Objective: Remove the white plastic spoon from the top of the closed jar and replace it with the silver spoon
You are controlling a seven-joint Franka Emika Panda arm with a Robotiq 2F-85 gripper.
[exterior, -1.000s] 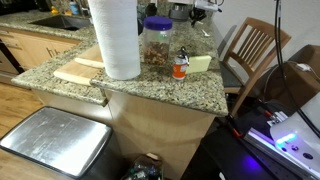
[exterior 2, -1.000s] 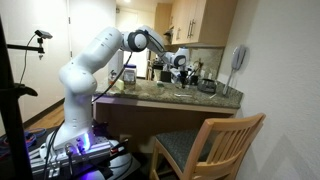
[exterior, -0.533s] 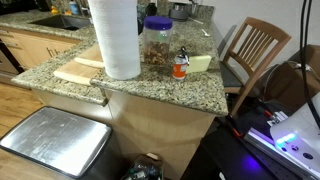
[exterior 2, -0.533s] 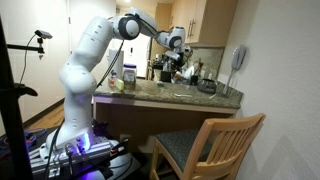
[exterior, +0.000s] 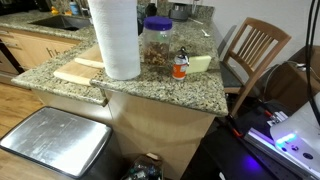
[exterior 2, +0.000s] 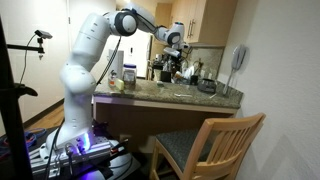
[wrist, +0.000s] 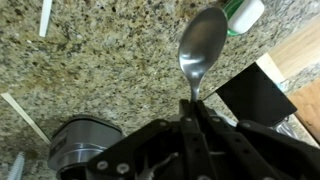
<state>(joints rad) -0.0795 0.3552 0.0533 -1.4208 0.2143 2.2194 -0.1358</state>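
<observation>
Arm (exterior 2: pixel 100 40) raised high over granite counter (exterior: pixel 190 92). Closed jar (exterior: pixel 156 45) stands on counter down below gripper (wrist: pixel 193 106), outside wrist view, so exact offset unclear. Jaws clamped on handle end of silver spoon (wrist: pixel 202 40); long axis runs straight out from fingers, bowl leading. White strip, likely white plastic spoon (wrist: pixel 45 17), lies on counter far ahead-left of hand, apparently off lid

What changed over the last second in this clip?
The arm raised its elbow and lifted the gripper much higher above the counter. In the wrist view the jaws are shut on the silver spoon. The closed jar, paper-towel roll and small orange-labelled bottle stayed put.
</observation>
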